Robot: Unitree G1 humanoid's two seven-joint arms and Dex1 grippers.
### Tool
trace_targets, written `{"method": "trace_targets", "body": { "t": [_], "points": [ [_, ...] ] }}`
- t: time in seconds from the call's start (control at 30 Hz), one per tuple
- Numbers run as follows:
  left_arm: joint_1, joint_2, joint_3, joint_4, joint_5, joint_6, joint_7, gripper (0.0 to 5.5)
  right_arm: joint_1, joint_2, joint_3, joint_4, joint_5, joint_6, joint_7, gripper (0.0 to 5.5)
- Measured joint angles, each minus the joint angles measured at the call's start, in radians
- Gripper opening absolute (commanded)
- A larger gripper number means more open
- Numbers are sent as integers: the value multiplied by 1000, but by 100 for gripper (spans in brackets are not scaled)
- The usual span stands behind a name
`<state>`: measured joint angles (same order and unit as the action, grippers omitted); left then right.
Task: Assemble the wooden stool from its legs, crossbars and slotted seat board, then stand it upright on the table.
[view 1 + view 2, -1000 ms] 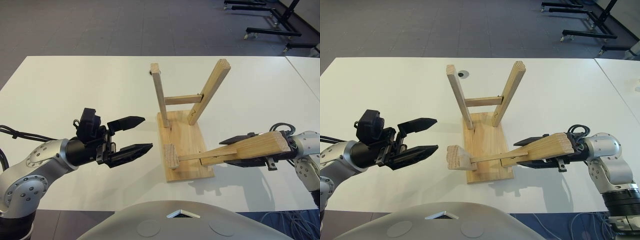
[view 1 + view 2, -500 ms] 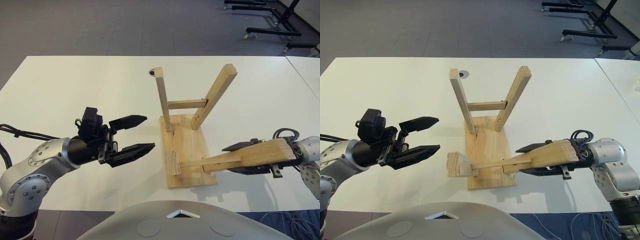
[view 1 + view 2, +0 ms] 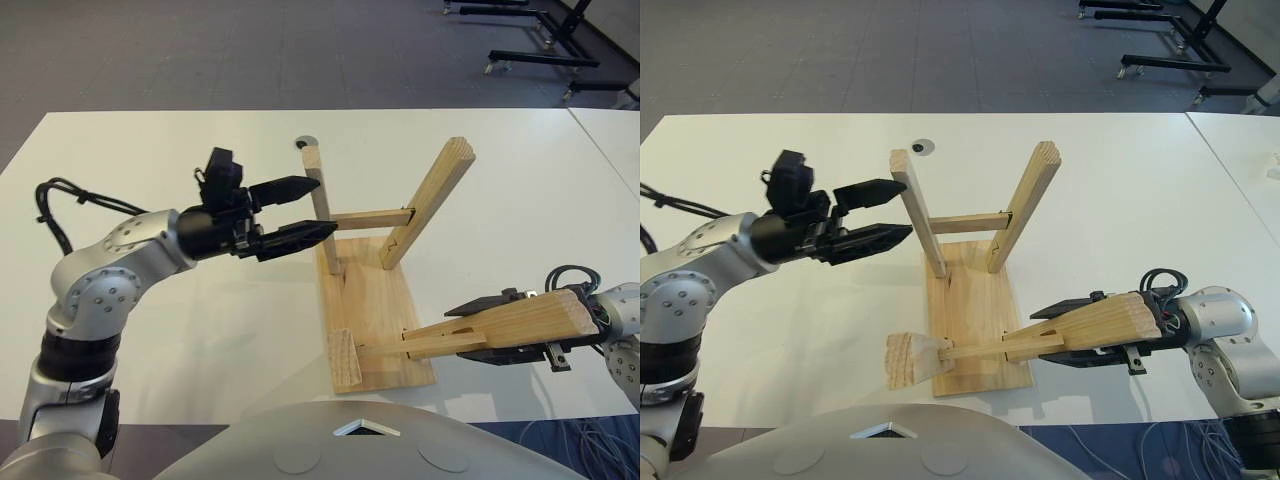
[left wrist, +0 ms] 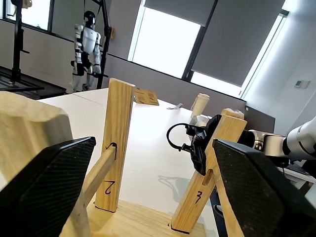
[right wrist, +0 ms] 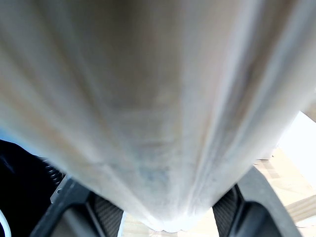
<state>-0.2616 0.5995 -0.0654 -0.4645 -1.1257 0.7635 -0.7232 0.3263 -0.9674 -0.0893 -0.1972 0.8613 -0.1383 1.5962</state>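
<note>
First, at the left, the left gripper (image 3: 325,206) is hanging above the white table (image 3: 150,330) with its 2 fingers spread wide and gripping nothing. Its tips are beside the left upright leg (image 3: 312,160), though whether they are touching the wood cannot be told. That leg is standing in the slotted seat board (image 3: 375,300), which is lying flat on the table. A short crossbar (image 3: 370,215) is tying it to the right upright leg (image 3: 430,195), which is leaning toward the robot's right at its top rather than standing square. Nearer the robot, a second leg pair is standing up from the board's front end. Its free leg (image 3: 344,358) is sitting at the board's near-left corner and a thin lower crossbar (image 3: 385,348) is running rightward from it. The right gripper (image 3: 458,332) is clamping the outer leg (image 3: 530,318) along its length, mostly past the board's right edge. Judging by appearance, the parts are behaving as light, stiff softwood with smooth sanded faces. A grip is therefore likely holding best across 2 flat opposite faces near a crossbar joint, where leverage is smallest. The lean of the right upright leg is suggesting loosely seated joints, so a sideways push may be racking or unseating the frame. The thin crossbars are looking like the weakest places to take hold.
</note>
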Motion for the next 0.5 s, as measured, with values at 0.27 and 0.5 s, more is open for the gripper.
{"method": "trace_targets", "body": {
  "t": [0.27,0.5],
  "points": [
    [-81,-12,-60,11,-33,108,-118,435,-31,43,-38,-9,-19,73,1,205],
    [-152,-64,-127,58,1,149,-148,435,-74,60,-109,-42,7,186,-2,205]
  ]
}}
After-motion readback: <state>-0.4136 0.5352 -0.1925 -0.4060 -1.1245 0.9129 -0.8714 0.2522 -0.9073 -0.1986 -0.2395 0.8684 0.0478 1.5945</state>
